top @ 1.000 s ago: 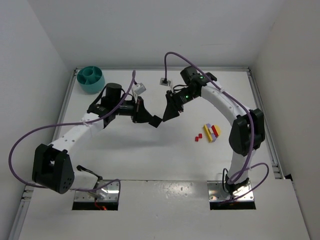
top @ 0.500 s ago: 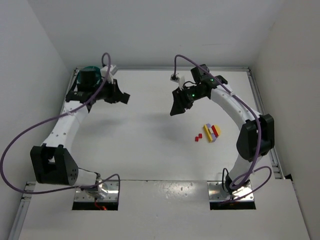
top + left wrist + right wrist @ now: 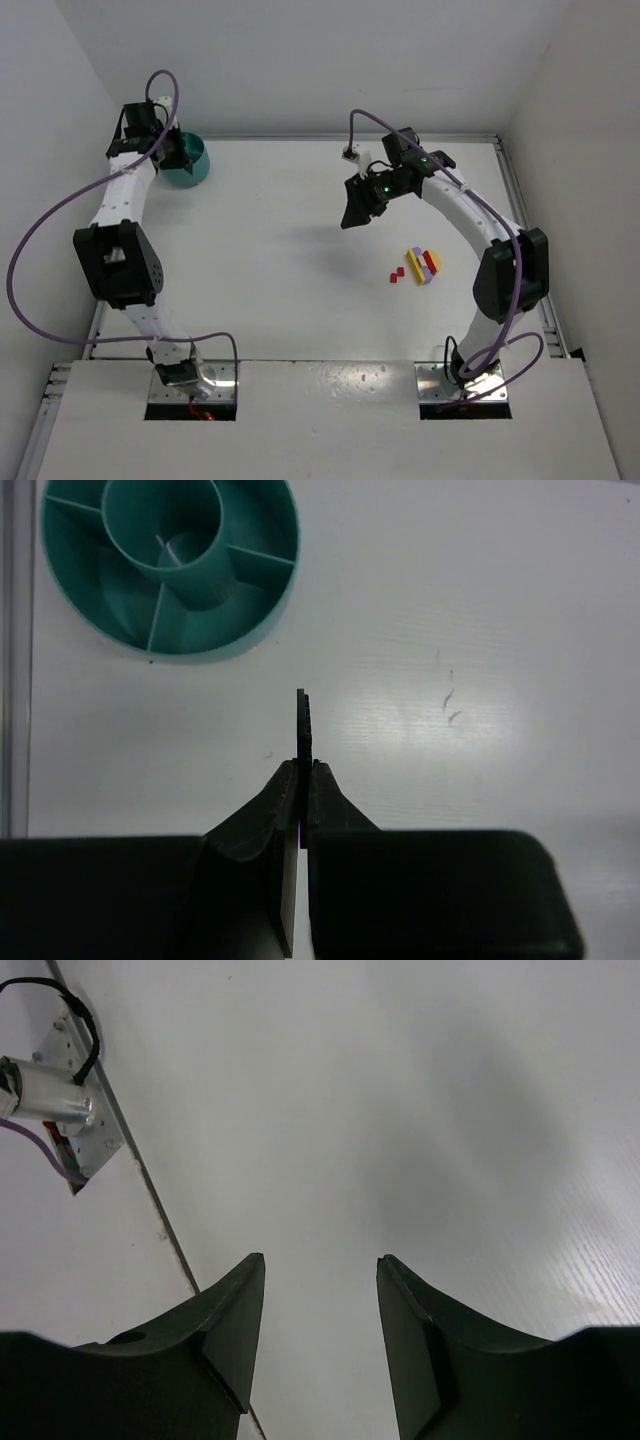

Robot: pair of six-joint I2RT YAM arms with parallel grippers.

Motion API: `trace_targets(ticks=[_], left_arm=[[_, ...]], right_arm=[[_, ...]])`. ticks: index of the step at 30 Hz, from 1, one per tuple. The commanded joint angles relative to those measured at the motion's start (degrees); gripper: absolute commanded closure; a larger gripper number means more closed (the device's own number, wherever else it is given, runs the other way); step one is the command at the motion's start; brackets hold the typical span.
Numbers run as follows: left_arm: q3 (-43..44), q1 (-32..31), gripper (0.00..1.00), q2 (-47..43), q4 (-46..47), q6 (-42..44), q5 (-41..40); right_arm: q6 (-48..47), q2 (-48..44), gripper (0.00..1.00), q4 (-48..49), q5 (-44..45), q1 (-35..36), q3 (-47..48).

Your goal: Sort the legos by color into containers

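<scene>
Light, rigid red, yellow and purple plastic lego bricks [image 3: 423,264], likely best pinched across flat sides, lie well apart from released right fingers [image 3: 225,1330]; clenched left fingers [image 3: 303,725] holding a thin black piece hover near the round teal plastic bowl [image 3: 170,565].

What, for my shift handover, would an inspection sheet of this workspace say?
Surface: white table, a few faint scuffs, no spills.
Job's things: teal bowl at the far left corner, no bricks in the compartments that show; legos clustered on the right, red bits beside them.
Clutter: nothing seen.
Grippers: left gripper shut on a thin black piece, near the bowl; right gripper open, empty, above bare table.
Cables: purple cables loop off both arms, clear of the legos.
Surroundings: plain white walls.
</scene>
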Motion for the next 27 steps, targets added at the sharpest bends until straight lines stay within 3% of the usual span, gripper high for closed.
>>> trace_targets(ticks=[1,12,27], left_arm=[[6.37,-0.26,1.00,2.06,1.82,-4.78,-4.98],[19.11,-0.26,1.00,12.87,2.35,-10.14,-7.43],[26.68,-2.02,1.00,19.55,6.31,-16.47,-10.52]], right_arm=[[0.60,-0.58,0.51,1.60,-0.01,-0.34,-0.14],[0.60,-0.05,0.51,1.60,1.05,-0.34,-0.67],[0.60,1.18,0.51,1.60,1.66,-0.34,-2.34]])
